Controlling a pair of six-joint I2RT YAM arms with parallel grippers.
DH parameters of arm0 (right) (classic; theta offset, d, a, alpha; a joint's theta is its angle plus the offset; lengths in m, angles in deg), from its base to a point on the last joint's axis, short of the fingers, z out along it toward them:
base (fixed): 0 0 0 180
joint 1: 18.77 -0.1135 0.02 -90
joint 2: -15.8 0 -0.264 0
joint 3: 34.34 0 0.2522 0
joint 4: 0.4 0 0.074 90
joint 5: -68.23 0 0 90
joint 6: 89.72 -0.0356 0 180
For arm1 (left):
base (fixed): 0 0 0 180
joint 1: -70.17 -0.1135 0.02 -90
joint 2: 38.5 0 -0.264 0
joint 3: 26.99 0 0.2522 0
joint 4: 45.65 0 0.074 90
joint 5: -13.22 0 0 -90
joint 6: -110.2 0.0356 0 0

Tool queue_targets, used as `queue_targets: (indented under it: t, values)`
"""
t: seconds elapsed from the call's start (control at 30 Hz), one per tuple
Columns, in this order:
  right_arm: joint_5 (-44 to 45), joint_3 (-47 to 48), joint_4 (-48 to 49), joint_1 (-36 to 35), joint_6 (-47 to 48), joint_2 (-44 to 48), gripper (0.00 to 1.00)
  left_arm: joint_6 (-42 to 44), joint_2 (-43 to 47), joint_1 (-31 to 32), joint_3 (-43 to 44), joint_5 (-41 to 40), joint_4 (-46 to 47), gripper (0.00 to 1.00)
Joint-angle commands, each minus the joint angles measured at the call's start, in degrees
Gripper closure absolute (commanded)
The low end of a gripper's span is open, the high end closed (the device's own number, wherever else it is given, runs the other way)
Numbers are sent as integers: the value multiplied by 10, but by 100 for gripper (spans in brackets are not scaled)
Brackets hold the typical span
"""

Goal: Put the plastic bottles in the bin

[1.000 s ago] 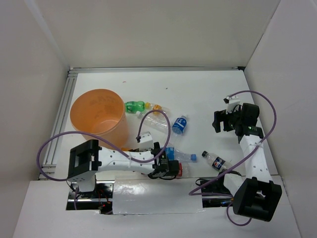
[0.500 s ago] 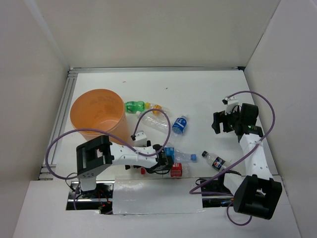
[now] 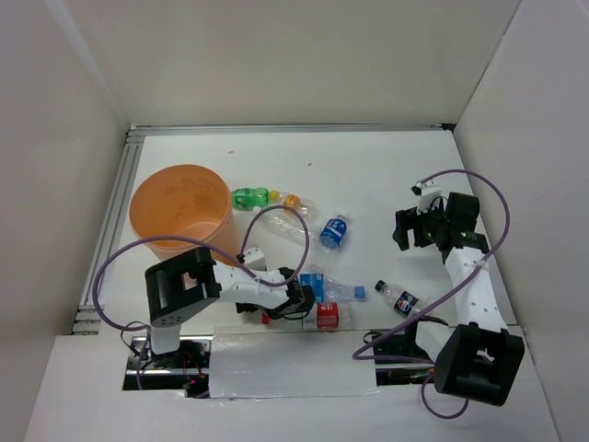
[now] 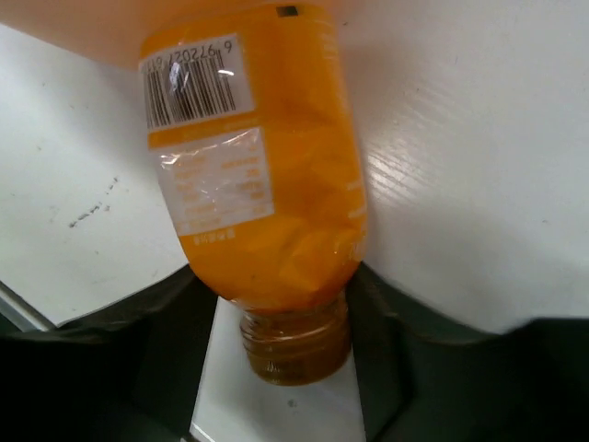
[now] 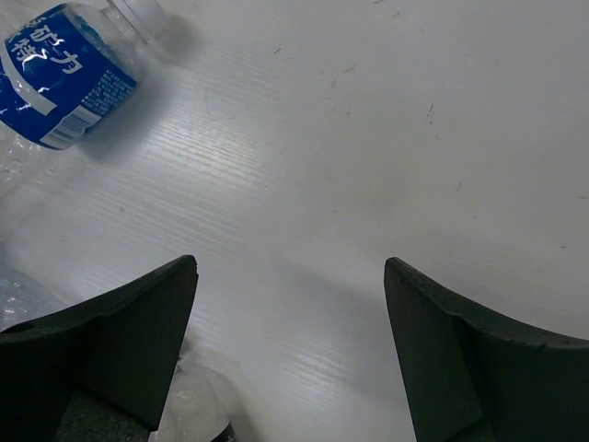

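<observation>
The left gripper [image 4: 276, 295] straddles the shoulder of an orange bottle [image 4: 258, 184] with a barcode and blurred white print, lying near-right of the bin [image 3: 198, 249]. I cannot tell whether it pinches. The right gripper [image 5: 290, 304] hangs spread wide near a blue-labelled bottle [image 5: 64, 78] bearing white East Asian characters.

The overhead camera hangs high on the near side, looking steeply down over the whole tabletop [image 3: 368, 175], with the orange bin [image 3: 182, 219] at far left. The left wrist camera sits low, right of the bin and nearer, almost against an orange-labelled bottle [image 4: 253, 184]. The right wrist camera, well right of the bin, looks down from somewhat higher. The blue-labelled bottle [image 5: 64, 78] in its corner also shows overhead.
</observation>
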Motion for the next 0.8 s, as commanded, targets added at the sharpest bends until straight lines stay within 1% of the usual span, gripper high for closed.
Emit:
queue_targets:
  t: [0.0,0.1,0.13,0.17,0.2,0.23,0.27,0.3,0.33,0.37,0.4,0.43,0.47,0.5,0.53,0.57,0.6,0.63,0.67,0.7,0.73,0.77]
  values:
    - [-9,26,-11,3,8,0,11,-261,6,-1,-23,10,63,44]
    - [-14,26,-11,3,14,0,11,-238,6,-1,-29,5,70,62]
    - [-20,26,-16,3,14,0,14,-230,6,7,-23,-1,70,76]
    - [-20,26,-16,3,19,0,16,-220,6,17,-23,-13,70,79]
    - [-33,26,-22,3,27,0,22,-196,19,31,-4,-20,70,84]
    - [-40,31,-22,3,33,0,22,-180,26,42,-4,-29,70,84]
    - [-48,31,-37,3,40,6,37,-163,33,52,20,-48,55,87]
    - [-59,31,-45,3,59,6,51,-123,42,65,33,-59,55,90]
    - [-80,37,-53,3,68,6,62,-94,53,78,46,-70,55,91]
    - [-87,37,-59,3,75,6,71,-65,74,101,77,-82,55,91]
    - [-93,37,-67,3,82,6,82,-37,84,109,95,-88,48,92]
    - [-102,43,-67,3,82,6,85,17,105,115,128,-88,48,95]
    - [-103,43,-67,3,82,6,85,50,105,122,143,-88,48,95]
    - [-112,49,-67,3,82,6,85,81,126,122,158,-82,56,97]
    - [-117,49,-67,3,74,6,76,125,136,122,171,-82,56,97]
    - [-131,54,-67,3,65,-1,67,152,148,122,194,-82,66,97]
    - [-139,54,-67,3,60,-8,54,177,172,122,203,-89,73,99]
    - [-153,59,-67,3,54,-8,22,227,185,122,212,-95,93,99]
    - [-153,59,-62,3,45,-16,3,258,200,122,227,-102,109,99]
    - [-153,65,-53,3,36,-27,0,283,214,116,232,-109,123,99]
    - [-153,65,-53,-2,23,-34,0,307,245,108,238,-114,129,99]
    - [-153,72,-53,-12,23,-42,0,316,261,76,243,-108,135,99]
